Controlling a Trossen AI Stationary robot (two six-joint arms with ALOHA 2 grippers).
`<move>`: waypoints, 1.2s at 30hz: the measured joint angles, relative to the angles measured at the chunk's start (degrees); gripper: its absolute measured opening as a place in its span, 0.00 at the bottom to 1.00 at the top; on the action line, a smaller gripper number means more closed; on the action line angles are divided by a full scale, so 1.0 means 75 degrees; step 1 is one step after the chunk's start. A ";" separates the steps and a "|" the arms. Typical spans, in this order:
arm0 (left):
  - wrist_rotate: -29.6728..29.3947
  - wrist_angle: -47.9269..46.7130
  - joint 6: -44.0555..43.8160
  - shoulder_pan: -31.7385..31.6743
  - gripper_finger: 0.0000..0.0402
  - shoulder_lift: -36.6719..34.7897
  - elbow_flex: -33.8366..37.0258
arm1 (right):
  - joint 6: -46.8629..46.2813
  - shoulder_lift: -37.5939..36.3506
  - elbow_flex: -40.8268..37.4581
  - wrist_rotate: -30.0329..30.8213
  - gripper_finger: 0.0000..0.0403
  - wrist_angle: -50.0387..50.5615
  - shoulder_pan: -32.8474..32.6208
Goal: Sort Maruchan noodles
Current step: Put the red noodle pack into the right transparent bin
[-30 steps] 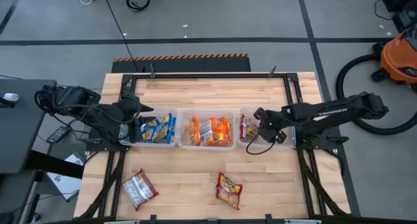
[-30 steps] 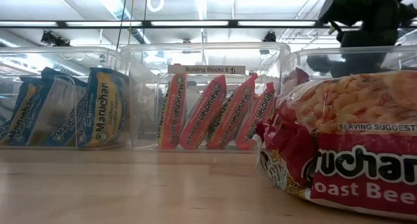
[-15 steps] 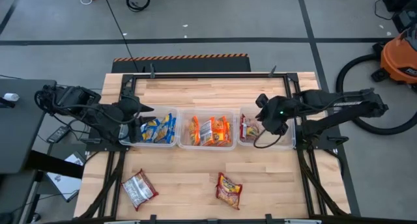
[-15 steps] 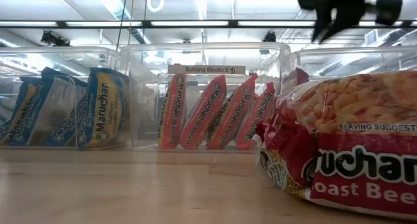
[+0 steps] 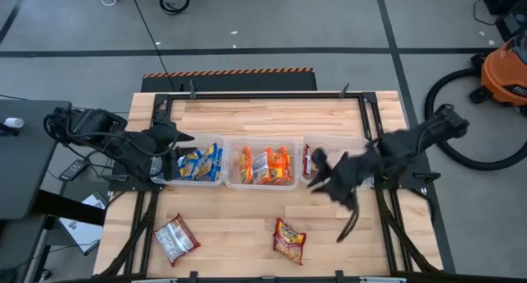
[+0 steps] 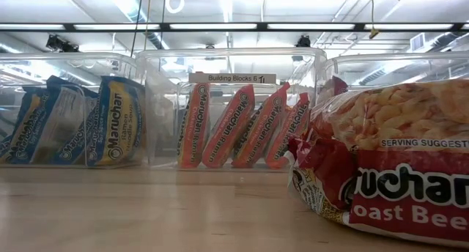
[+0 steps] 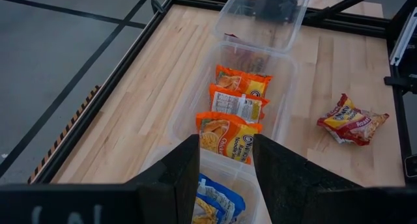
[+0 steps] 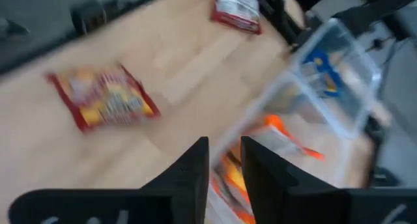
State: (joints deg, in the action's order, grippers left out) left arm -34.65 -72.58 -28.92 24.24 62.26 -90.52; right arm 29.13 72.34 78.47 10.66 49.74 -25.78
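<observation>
— Swinging up off the right-hand clear bin (image 5: 333, 155), the right arm has left the spot where it hung a second ago; its right gripper (image 5: 323, 178) now shows as a smear by that bin's near edge. It has also gone out of the low view, where it showed at the top before.

— Is it carrying anything?

— Nothing shows between the fingers (image 8: 193, 168) in its own wrist view. They stand slightly apart, with only a narrow gap between them.

— And the other arm?

— The left gripper (image 5: 177, 141) sits where it was, at the outer end of the left bin (image 5: 200, 182), its fingers (image 7: 184, 165) spread apart over the blue-and-white packets (image 5: 200, 162), gripping nothing.

— Where do the noodles lie?

— Blue-and-white ones stand on edge in the left bin. Orange packets (image 5: 263, 164) fill the middle bin (image 5: 260, 185), leaning in a row in the low view (image 6: 242, 126). A red packet (image 5: 310, 160) lies in the right-hand bin. Two remain loose on the wooden table (image 5: 247, 118): a red-and-silver packet (image 5: 174, 237) near the front left corner, and a red-and-yellow Roast Beef packet (image 5: 289, 238) in front of the middle bin, which fills the low view's right side (image 6: 388, 160).

— Do those two touch?

— No, they lie well apart.
</observation>
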 joint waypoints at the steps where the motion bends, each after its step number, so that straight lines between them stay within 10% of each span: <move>1: 0.0000 0.0001 -0.0001 -0.0001 0.37 -0.0002 0.0001 | -0.0323 0.0295 0.0177 0.0000 0.24 -0.0050 -0.0138; 19: 0.0000 0.0001 -0.0001 -0.0002 0.37 0.0001 0.0000 | -0.3688 0.5367 0.4201 -0.1063 0.43 0.0775 -0.0506; 36: 0.0000 0.0001 -0.0001 -0.0002 0.37 0.0001 0.0000 | -0.3622 0.6970 0.4323 -0.2680 0.43 0.1533 -0.0402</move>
State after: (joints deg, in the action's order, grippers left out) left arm -34.65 -72.58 -28.93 24.23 62.26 -90.52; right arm 1.97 124.62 110.89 -9.44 61.24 -28.80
